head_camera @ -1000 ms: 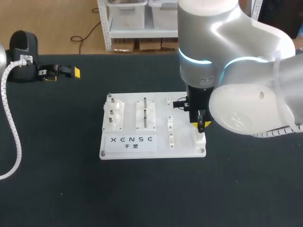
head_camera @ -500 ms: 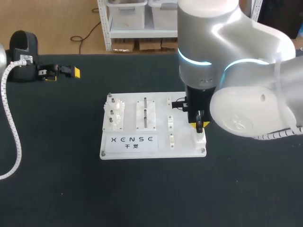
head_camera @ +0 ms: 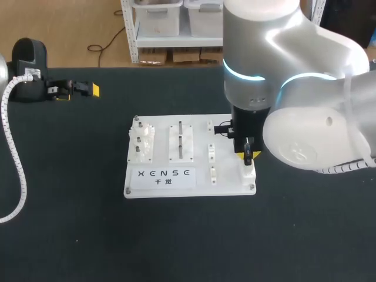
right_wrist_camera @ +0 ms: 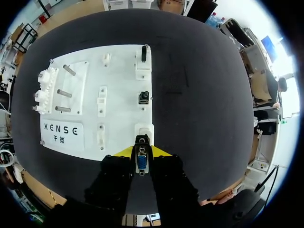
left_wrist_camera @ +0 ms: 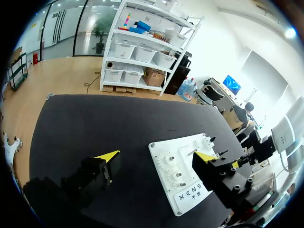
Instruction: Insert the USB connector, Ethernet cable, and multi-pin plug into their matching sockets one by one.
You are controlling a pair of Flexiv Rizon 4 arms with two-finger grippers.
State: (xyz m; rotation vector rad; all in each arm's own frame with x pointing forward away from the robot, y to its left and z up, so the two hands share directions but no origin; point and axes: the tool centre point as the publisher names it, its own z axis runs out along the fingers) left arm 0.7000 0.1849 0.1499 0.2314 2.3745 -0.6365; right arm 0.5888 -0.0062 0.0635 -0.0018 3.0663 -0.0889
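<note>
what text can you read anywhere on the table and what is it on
"XENSE": large dark letters on the label at the near-left corner of the white socket board.
"千觉": two smaller characters just beneath it, on the same label.
No other readable print shows on the table.

Right arm (head_camera: 305,88) covers the far right corner of the board (head_camera: 188,182)

In the head view the right gripper is plainly visible beside the arm's bulk, but the multi-pin plug (right_wrist_camera: 141,161) between its fingers is too small to make out there. From the right wrist the plug may be touching the socket (right_wrist_camera: 144,130); the gripper's own body hides the board's near edge. The left arm (head_camera: 26,70) is cut off at the head view's edge.
</note>
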